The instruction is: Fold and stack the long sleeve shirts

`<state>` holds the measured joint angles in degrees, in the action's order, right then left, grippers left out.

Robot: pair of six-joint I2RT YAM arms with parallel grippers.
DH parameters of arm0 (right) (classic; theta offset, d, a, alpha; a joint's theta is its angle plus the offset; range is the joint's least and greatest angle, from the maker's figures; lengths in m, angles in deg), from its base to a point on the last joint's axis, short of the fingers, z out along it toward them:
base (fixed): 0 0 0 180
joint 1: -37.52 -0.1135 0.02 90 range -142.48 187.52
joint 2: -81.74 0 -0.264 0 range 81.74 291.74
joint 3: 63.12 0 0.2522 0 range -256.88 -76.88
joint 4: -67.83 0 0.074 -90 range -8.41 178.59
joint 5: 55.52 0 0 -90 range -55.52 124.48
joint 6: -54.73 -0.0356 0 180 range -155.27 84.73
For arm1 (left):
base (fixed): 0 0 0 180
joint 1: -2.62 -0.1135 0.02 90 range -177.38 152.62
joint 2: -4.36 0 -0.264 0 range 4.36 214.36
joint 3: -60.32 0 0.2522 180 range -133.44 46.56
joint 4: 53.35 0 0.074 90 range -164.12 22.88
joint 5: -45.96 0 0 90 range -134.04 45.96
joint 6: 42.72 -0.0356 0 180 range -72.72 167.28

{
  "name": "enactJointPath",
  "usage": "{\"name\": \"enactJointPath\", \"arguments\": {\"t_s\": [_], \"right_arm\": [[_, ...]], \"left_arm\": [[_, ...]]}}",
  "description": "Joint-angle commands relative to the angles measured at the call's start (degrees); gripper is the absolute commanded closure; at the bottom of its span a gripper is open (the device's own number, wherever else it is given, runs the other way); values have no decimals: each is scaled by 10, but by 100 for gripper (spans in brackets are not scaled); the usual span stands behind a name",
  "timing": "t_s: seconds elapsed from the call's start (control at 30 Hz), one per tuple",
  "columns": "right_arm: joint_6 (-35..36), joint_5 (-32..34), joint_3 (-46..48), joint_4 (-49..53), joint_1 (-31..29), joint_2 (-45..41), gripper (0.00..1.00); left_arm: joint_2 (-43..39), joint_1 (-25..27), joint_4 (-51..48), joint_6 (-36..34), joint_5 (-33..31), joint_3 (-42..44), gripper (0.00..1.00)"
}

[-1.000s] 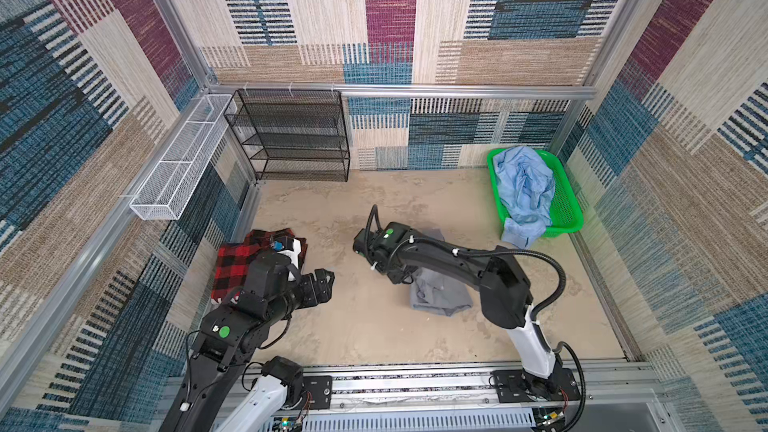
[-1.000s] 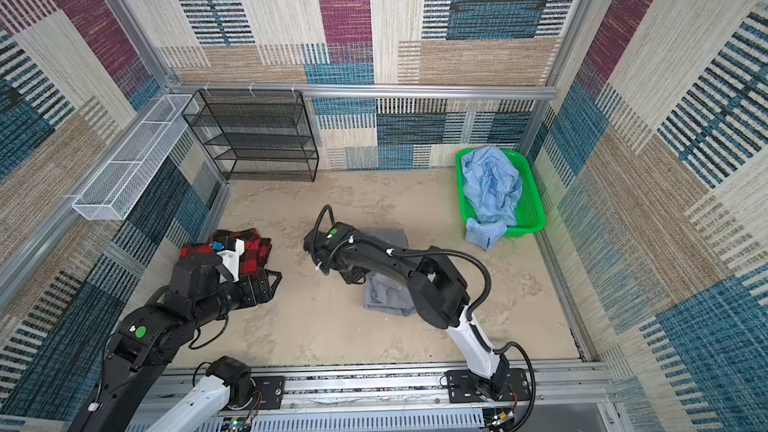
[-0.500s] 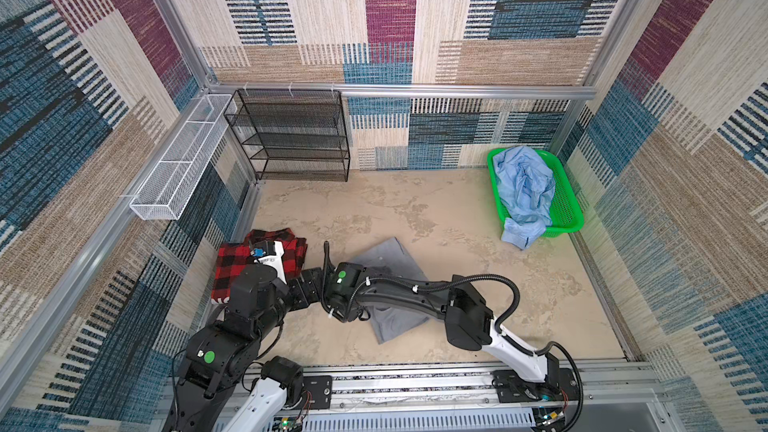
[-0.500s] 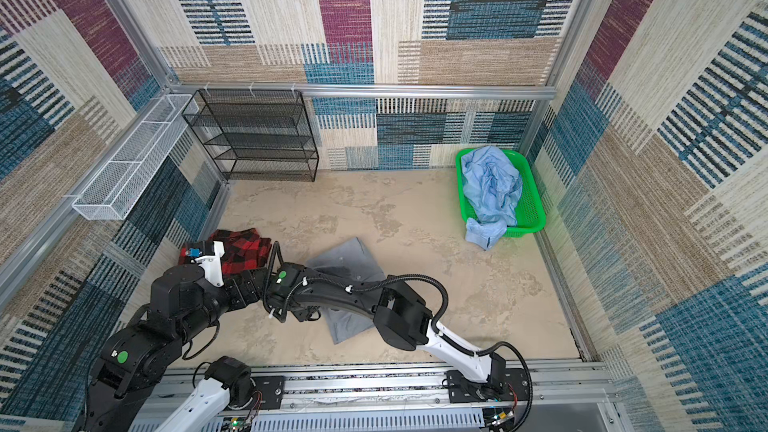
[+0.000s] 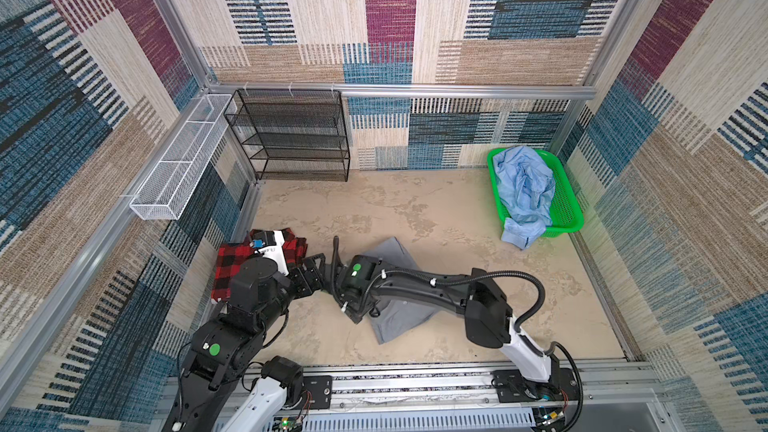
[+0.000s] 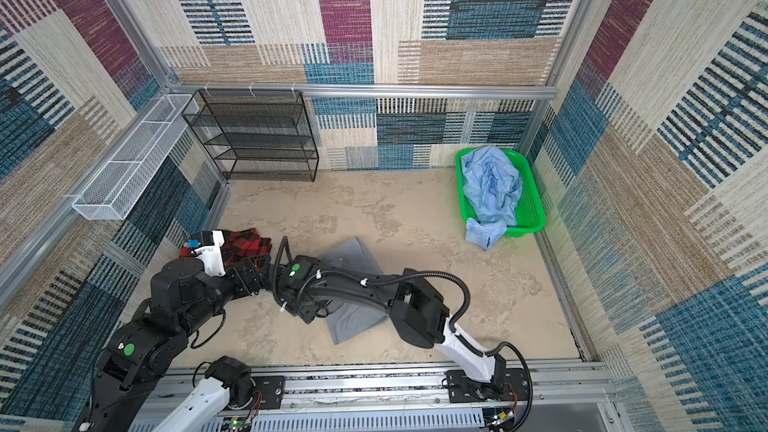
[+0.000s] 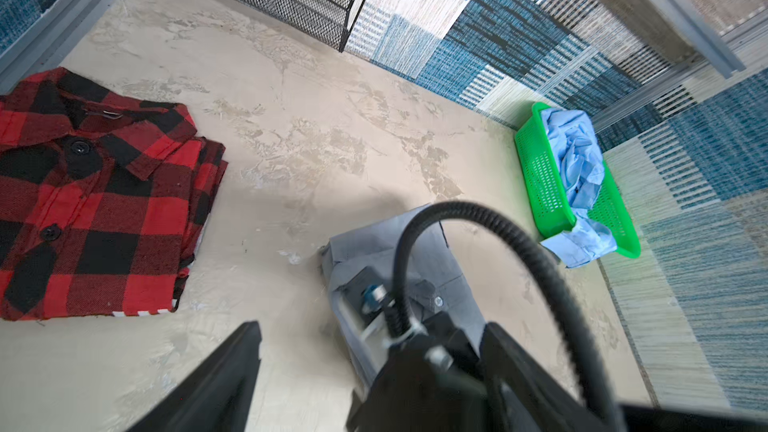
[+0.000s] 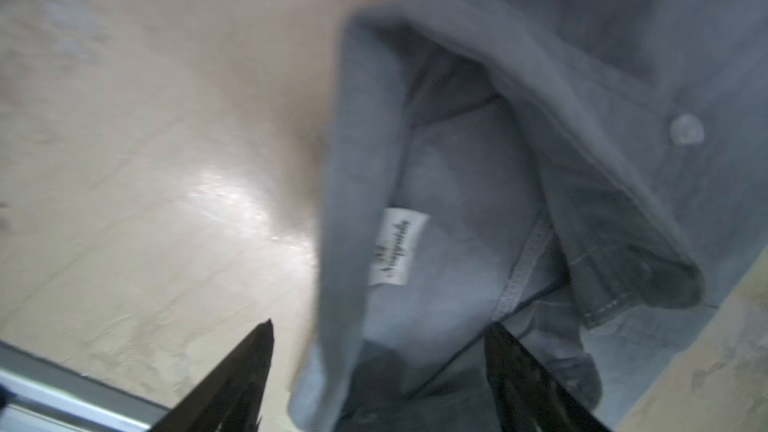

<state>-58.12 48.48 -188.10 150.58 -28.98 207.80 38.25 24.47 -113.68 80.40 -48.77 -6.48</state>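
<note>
Beige tabletop (image 5: 415,209), patchwork walls. At its left edge the plaid shirt (image 7: 83,201) lies folded, half hidden by the left arm (image 5: 253,284) in both top views. Left jaws are spread and hold nothing. Near the front edge lies the grey shirt (image 5: 390,253). Right jaws are released over its collar — white label (image 8: 397,247) only in the right wrist view. Light blue shirt (image 5: 525,184) lies crumpled in the green basket (image 5: 566,205), far right corner.
</note>
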Motion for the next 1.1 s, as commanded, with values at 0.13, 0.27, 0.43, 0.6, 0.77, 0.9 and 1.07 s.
{"name": "enactJointPath", "arguments": {"t_s": [0.13, 0.27, 0.43, 0.6, 0.77, 0.9, 1.07], "right_arm": [[5, -107, 341, -232, 205, -391, 25], [34, -211, 427, -296, 238, -473, 22], [16, -329, 464, -366, 221, -496, 21], [-4, -344, 451, -385, 187, -460, 22], [-15, -232, 437, -346, 209, -486, 21], [1, -202, 450, -333, 231, -445, 23], [-6, -296, 462, -412, 215, -364, 32]], "left_arm": [[27, 0, -40, 25, 97, 45, 17], [15, 0, -39, 32, 93, 50, 18], [3, 0, -40, 37, 89, 55, 18], [-9, 0, -43, 38, 72, 56, 18], [-9, 0, -48, 40, 65, 55, 18], [-8, 0, -48, 41, 65, 57, 19], [-10, 0, -48, 44, 66, 61, 19]]}}
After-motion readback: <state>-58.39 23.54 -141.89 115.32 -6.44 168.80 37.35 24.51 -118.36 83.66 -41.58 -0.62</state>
